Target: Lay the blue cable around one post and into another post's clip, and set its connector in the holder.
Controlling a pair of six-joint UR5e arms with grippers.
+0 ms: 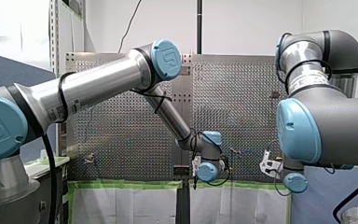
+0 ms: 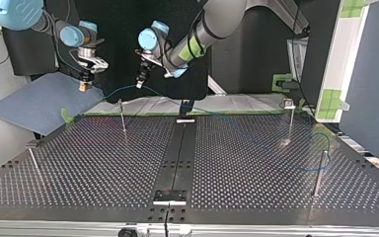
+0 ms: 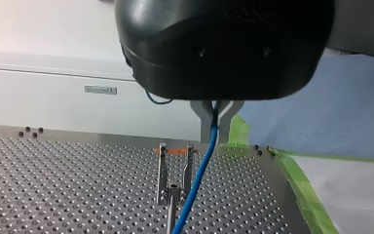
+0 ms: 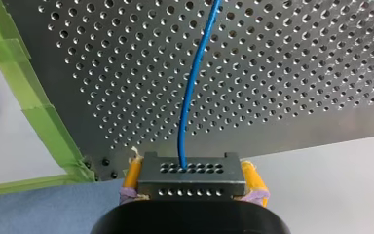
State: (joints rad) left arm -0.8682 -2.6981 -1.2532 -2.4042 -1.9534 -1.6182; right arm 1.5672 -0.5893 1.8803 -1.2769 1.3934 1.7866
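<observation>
My right gripper (image 4: pixel 191 168) is shut on the black connector (image 4: pixel 191 181), which sits between its yellow pads (image 4: pixel 132 176). The blue cable (image 4: pixel 190 97) leaves the connector and runs ahead over the perforated table (image 4: pixel 282 73). My left gripper (image 3: pixel 215 117) is shut on the blue cable (image 3: pixel 199 170), which hangs down beside a forked clip post (image 3: pixel 175 173) just below the fingers. In the top view my right gripper (image 2: pixel 84 85) and my left gripper (image 2: pixel 140 81) hover above the table's far edge near a thin post (image 2: pixel 122 118). The cable trails to the view's right.
More posts stand at the top view's right (image 2: pixel 290 121) (image 2: pixel 320 173) and left (image 2: pixel 33 160). A black centre strip (image 2: pixel 177 153) carries small brackets at both ends. Green tape (image 3: pixel 302 190) lines the table's edge, with a blue mat (image 2: pixel 39 103) beyond it.
</observation>
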